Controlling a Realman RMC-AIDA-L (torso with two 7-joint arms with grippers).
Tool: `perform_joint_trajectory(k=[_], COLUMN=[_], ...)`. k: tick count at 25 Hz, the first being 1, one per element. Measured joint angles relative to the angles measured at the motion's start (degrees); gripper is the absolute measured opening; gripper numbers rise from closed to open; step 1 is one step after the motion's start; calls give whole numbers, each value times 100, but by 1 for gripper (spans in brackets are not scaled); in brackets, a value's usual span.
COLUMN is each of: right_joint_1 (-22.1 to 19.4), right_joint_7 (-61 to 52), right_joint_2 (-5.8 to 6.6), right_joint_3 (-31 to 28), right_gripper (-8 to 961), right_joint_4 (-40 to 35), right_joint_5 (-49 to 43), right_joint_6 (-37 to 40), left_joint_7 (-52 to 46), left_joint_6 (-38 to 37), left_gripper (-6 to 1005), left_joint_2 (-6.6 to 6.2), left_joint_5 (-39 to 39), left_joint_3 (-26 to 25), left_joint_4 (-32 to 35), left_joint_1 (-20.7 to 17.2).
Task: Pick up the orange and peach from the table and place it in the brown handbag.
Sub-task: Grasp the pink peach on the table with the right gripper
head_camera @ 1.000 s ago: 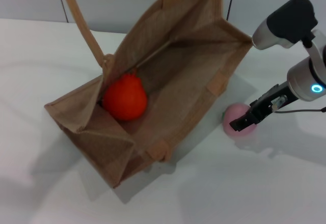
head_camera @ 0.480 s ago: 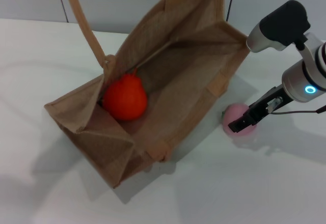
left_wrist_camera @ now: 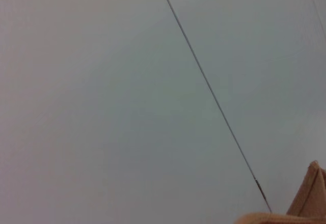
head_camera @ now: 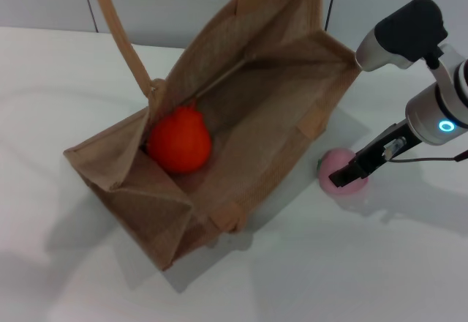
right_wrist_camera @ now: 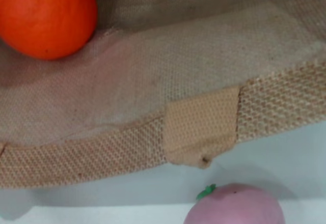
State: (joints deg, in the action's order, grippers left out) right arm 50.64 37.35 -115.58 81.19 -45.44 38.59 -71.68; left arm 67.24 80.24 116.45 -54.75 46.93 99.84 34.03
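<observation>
The orange [head_camera: 179,143] lies inside the brown handbag [head_camera: 256,117], near its left end; the right wrist view shows the orange [right_wrist_camera: 46,12] behind the bag's woven rim [right_wrist_camera: 127,145]. On the table just right of the bag rests the pale pink peach [head_camera: 333,165], whose top with a green stem mark shows in the right wrist view [right_wrist_camera: 237,207]. My right gripper [head_camera: 344,176] is down at the peach, its dark tip across the fruit's near side. The left gripper is out of view.
The bag lies tilted open on the white table [head_camera: 58,80], one long handle [head_camera: 117,29] rising at the back left. A tan strap patch [right_wrist_camera: 201,132] sits on the rim beside the peach. The left wrist view shows a wall and a corner of tan fabric [left_wrist_camera: 308,196].
The right arm's upper part swayed slightly left and back. The gripper stayed at the peach; peach, orange and bag have not visibly moved.
</observation>
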Motion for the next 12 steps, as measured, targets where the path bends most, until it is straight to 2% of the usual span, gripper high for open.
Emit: perform_joint_trajectory(k=[12], right_joint_1=[7], right_joint_7=[0], right_joint_2=[0], right_joint_3=[-8], right_gripper=[619], right_joint_4=[-62], right_joint_5=[-1], right_joint_6=[-13], left_joint_7=[-1], left_joint_6=[0], left_gripper=[99], left_joint_2=[0], left_joint_5=[0], left_joint_3=[0], left_joint_4=[2], left_joint_1=[-35])
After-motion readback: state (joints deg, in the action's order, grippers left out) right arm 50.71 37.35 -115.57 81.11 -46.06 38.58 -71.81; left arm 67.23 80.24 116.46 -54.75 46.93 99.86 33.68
